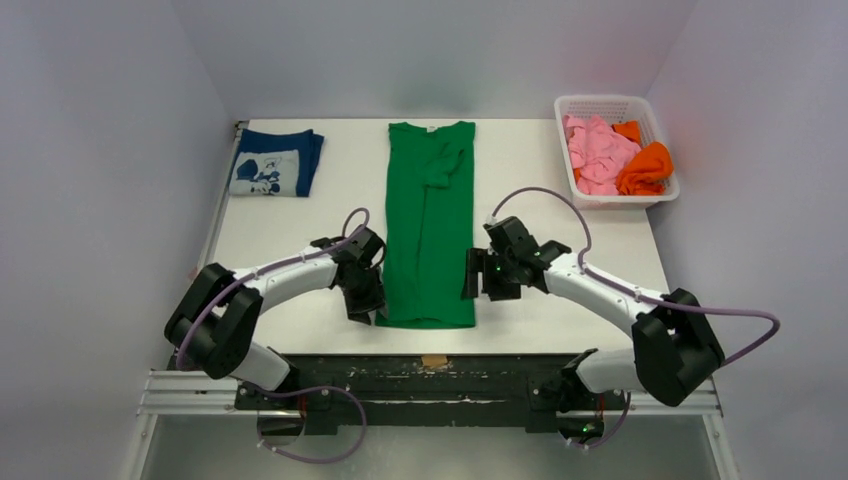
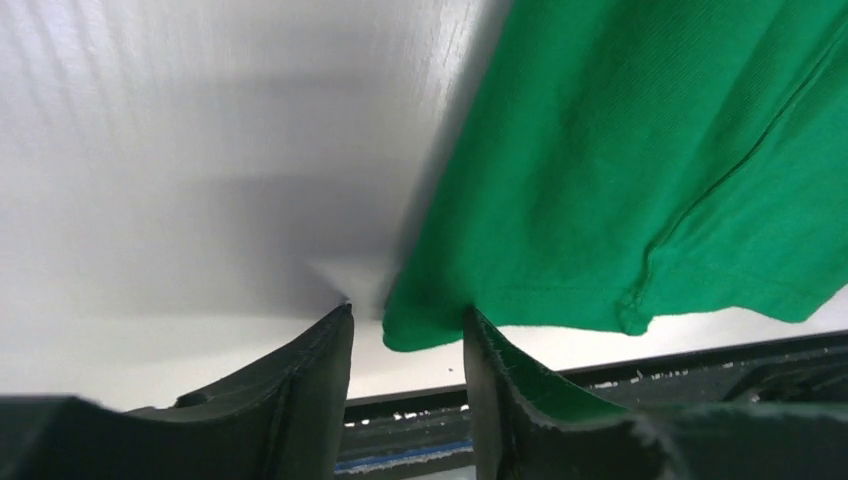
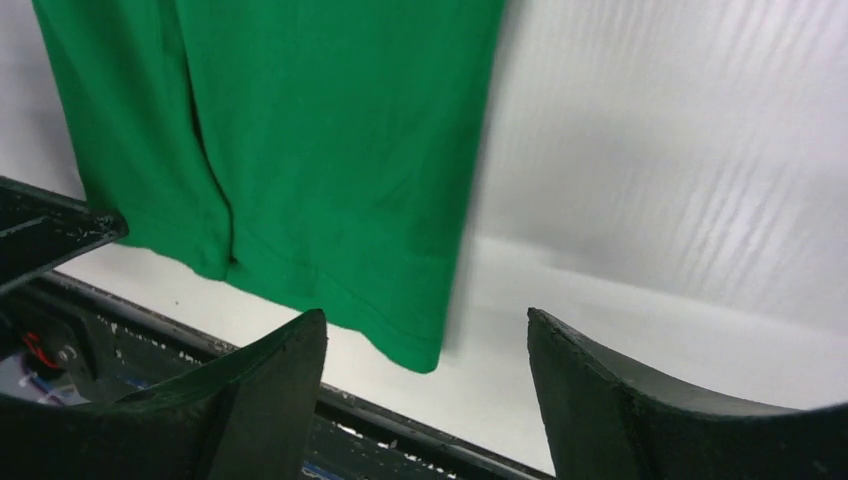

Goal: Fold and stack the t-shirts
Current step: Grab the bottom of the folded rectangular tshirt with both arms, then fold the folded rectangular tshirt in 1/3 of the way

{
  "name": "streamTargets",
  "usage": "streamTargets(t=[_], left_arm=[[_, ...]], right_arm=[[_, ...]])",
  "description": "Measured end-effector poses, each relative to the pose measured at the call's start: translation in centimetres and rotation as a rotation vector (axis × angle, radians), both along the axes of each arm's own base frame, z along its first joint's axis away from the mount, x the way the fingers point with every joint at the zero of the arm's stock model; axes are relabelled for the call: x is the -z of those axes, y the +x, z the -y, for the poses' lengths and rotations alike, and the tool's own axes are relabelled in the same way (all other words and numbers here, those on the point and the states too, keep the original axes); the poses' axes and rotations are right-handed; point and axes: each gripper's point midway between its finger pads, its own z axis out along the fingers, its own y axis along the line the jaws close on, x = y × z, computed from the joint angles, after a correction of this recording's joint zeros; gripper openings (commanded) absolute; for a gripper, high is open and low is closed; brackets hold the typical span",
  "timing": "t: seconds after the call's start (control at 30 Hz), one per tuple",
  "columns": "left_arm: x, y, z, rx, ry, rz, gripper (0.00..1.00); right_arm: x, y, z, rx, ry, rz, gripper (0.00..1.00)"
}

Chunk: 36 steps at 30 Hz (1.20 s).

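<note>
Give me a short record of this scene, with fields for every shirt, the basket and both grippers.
green t-shirt: folded lengthwise into a long strip, middle of the table, collar far, hem near
navy t-shirt: folded, far left corner, white print up
basket: far right, holds the pink shirt and the orange shirt, both crumpled
left gripper: open, at the green hem's near left corner
right gripper: open, at the hem's near right corner
stack: not yet made

Both arms bent inward, flanking green t-shirt (image 1: 430, 230). Left hand (image 1: 366, 302) at its near-left corner, jaws narrowly apart. Right hand (image 1: 474, 276) at its right edge, jaws wide.
</note>
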Motion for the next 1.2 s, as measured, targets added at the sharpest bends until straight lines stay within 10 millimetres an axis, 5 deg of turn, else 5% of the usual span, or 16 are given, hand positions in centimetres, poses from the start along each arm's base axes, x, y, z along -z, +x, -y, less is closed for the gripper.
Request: streamTargets(t=[0.33, 0.4, 0.6, 0.77, 1.0, 1.2], left_arm=[[0.9, -0.4, 0.1, 0.01, -0.005, -0.034, 0.0], [0.9, -0.5, 0.1, 0.008, -0.014, -0.026, 0.0], [1.0, -0.6, 0.4, 0.01, -0.045, -0.013, 0.0], [0.7, -1.4, 0.2, 0.004, -0.084, 0.018, 0.0], [-0.2, -5.2, -0.3, 0.049, -0.106, 0.029, 0.0], [-2.6, -4.4, 0.6, 0.057, -0.165, 0.107, 0.0]], right_arm=[[2.9, -4.5, -2.2, -0.096, 0.016, -0.109, 0.54], [3.3, -4.7, -2.3, -0.094, 0.015, -0.129, 0.47], [4.0, -4.6, -2.7, -0.091, 0.019, -0.132, 0.0], [4.0, -6.1, -2.9, -0.121, 0.039, -0.145, 0.0], [1.7, -9.8, -2.4, -0.157, 0.131, -0.17, 0.0], [0.8, -9.8, -2.6, -0.157, 0.154, -0.16, 0.0]])
